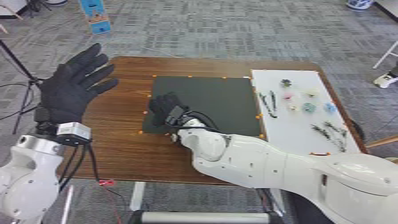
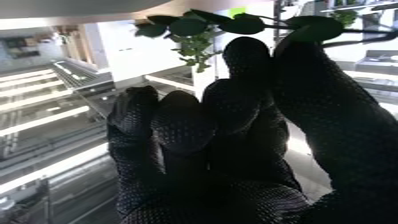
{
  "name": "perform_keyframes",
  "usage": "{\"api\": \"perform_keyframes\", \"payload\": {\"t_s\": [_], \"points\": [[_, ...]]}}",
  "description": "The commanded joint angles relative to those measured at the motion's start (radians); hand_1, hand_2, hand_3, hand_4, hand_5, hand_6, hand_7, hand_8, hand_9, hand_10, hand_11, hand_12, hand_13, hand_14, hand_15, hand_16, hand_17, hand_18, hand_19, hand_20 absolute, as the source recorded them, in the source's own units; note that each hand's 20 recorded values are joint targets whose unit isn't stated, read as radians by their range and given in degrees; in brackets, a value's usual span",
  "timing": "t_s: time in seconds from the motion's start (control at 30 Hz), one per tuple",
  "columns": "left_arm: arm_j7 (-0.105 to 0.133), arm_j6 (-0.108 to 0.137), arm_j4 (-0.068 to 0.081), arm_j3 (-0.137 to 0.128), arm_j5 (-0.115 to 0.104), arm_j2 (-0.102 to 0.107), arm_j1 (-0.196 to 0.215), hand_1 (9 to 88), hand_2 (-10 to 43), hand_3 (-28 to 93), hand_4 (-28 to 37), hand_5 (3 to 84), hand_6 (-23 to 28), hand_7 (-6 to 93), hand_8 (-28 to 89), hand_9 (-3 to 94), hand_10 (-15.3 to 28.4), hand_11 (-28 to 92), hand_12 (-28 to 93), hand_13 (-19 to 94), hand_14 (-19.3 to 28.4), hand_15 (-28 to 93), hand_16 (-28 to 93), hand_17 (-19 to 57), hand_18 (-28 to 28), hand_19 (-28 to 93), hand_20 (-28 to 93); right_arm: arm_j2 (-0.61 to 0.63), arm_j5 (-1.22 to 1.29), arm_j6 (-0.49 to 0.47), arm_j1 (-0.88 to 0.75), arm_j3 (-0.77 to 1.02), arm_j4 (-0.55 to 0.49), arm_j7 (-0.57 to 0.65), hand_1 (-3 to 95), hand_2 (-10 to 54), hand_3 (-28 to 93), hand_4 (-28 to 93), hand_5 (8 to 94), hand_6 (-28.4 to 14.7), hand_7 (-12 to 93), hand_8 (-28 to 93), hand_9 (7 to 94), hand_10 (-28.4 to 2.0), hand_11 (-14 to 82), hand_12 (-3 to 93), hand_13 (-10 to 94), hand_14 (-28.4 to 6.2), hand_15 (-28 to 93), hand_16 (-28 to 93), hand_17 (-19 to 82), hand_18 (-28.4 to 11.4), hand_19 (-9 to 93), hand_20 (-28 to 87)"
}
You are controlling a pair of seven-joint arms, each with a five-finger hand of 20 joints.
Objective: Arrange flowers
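Over the left part of the dark mat (image 1: 222, 100) is my right hand (image 1: 165, 106) in the head view. The right wrist view has the right hand (image 2: 235, 107) with its fingers bent and the thumb against them, pinching a leafy green stem (image 2: 315, 29) at the fingertips. Part of that stem is hidden by the glove. Small pink, yellow and blue flower heads (image 1: 309, 107) lie on the white board (image 1: 284, 137), with green sprigs (image 1: 333, 134) nearer its front end. My left hand (image 1: 75, 85) is raised at the table's left side, fingers straight and spread, holding nothing.
Dark leafy green sprigs lie along the white board's left side. Small orange markers edge the mat and board. Brown wood (image 1: 115, 150) surrounds the mat. A thin black stand (image 1: 19, 65) rises beyond the left arm.
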Motion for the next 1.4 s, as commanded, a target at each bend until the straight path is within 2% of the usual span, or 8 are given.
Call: {"api": "perform_keyframes", "payload": {"t_s": [0.03, 0.2, 0.43, 0.7, 1.03, 1.13, 1.2, 1.4], "points": [[-0.008, -0.009, -0.001, -0.007, -0.008, -0.003, 0.006, 22.7, -9.5, 68, -28.3, 27.8, 2.4, 16.1, -9, 24.7, 10.9, 16, 15, 21, 14.1, 17, 3, -7.3, 26.5, 45, 0, 0.012, -0.065, -0.086, -0.035, -0.025, 0.024, 0.034, 42.1, -9.5, 83, -20, 65.5, -0.1, 59, 26, 75.9, -8.8, 56.4, 53.4, 64, -10.4, 81, 40, 30, -20.1, 83, 52], [-0.010, -0.009, 0.001, -0.002, -0.009, -0.001, 0.001, 22.6, -9.5, 68, -28.3, 27.8, 2.4, 16.2, -9, 24.7, 10.9, 16, 15, 21, 14.1, 17, 3, -7.3, 26.5, 45, 0, 0.011, -0.081, -0.291, -0.044, 0.019, -0.004, 0.162, 41.1, -9.5, 83, -21, 65.6, 1.2, 59, 22, 75.1, -8.6, 55.1, 53.4, 64, -10.1, 81, 40, 30, -20.1, 82, 52], [-0.011, -0.006, 0.001, 0.000, -0.009, -0.002, 0.001, 22.5, -9.5, 69, -28.3, 27.9, 2.5, 16.1, -9, 24.8, 11.0, 16, 15, 21, 14.2, 17, 3, -7.3, 26.4, 44, 0, 0.009, -0.049, -0.385, -0.061, 0.048, -0.007, 0.218, 39.0, -9.5, 82, -21, 65.5, 0.9, 57, 21, 73.4, -9.3, 54.8, 51.9, 63, -10.9, 80, 39, 29, -20.4, 82, 51], [-0.009, 0.001, -0.007, -0.013, -0.008, -0.006, 0.019, 22.5, -9.5, 69, -28.3, 27.9, 2.5, 16.0, -9, 24.8, 10.9, 16, 15, 21, 14.2, 17, 3, -7.4, 26.5, 45, 0, 0.027, 0.015, -0.365, -0.066, 0.074, -0.045, 0.194, 34.5, -9.5, 81, -21, 65.5, 0.7, 56, 21, 72.0, -10.7, 59.8, 43.2, 63, -11.1, 81, 38, 28, -20.9, 82, 52], [-0.007, 0.003, -0.024, -0.038, -0.006, -0.018, 0.055, 22.5, -9.5, 69, -28.3, 27.9, 2.4, 16.1, -9, 24.8, 11.0, 16, 15, 21, 14.1, 17, 3, -7.4, 26.6, 45, 0, 0.064, 0.051, -0.333, -0.081, 0.166, -0.133, 0.192, 25.8, -5.5, 82, -20, 67.2, -0.4, 51, 18, 71.9, -11.4, 59.1, 42.8, 63, -11.9, 81, 37, 28, -21.7, 83, 52], [-0.003, 0.006, -0.027, -0.044, -0.006, -0.022, 0.065, 22.6, -9.5, 69, -28.3, 27.8, 2.4, 16.0, -9, 24.8, 11.0, 16, 15, 21, 14.2, 17, 3, -7.4, 26.6, 45, 0, 0.086, 0.052, -0.317, -0.084, 0.191, -0.160, 0.194, 23.3, -4.3, 82, -19, 67.0, -0.9, 51, 9, 71.7, -11.6, 58.6, 43.4, 63, -12.1, 81, 38, 28, -22.0, 83, 52], [-0.004, 0.011, -0.031, -0.048, -0.005, -0.025, 0.075, 22.6, -9.5, 69, -28.3, 27.8, 2.4, 16.0, -9, 24.7, 10.9, 16, 15, 21, 14.1, 17, 3, -7.4, 26.6, 45, 0, 0.102, 0.059, -0.314, -0.098, 0.224, -0.178, 0.185, 21.9, -3.7, 82, -18, 67.1, -1.3, 52, -8, 71.3, -11.8, 58.3, 43.5, 63, -12.3, 80, 38, 28, -22.0, 83, 52], [0.001, 0.018, -0.028, -0.045, -0.004, -0.025, 0.072, 22.5, -9.5, 69, -28.3, 27.9, 2.4, 15.9, -9, 24.8, 10.9, 16, 15, 21, 14.2, 17, 3, -7.4, 26.6, 45, 0, 0.116, 0.136, -0.277, -0.139, 0.325, -0.183, 0.178, 20.7, -2.7, 82, -18, 64.9, -1.1, 32, -11, 70.7, -12.6, 57.1, 42.7, 62, -12.6, 80, 38, 28, -22.3, 83, 52]]}}
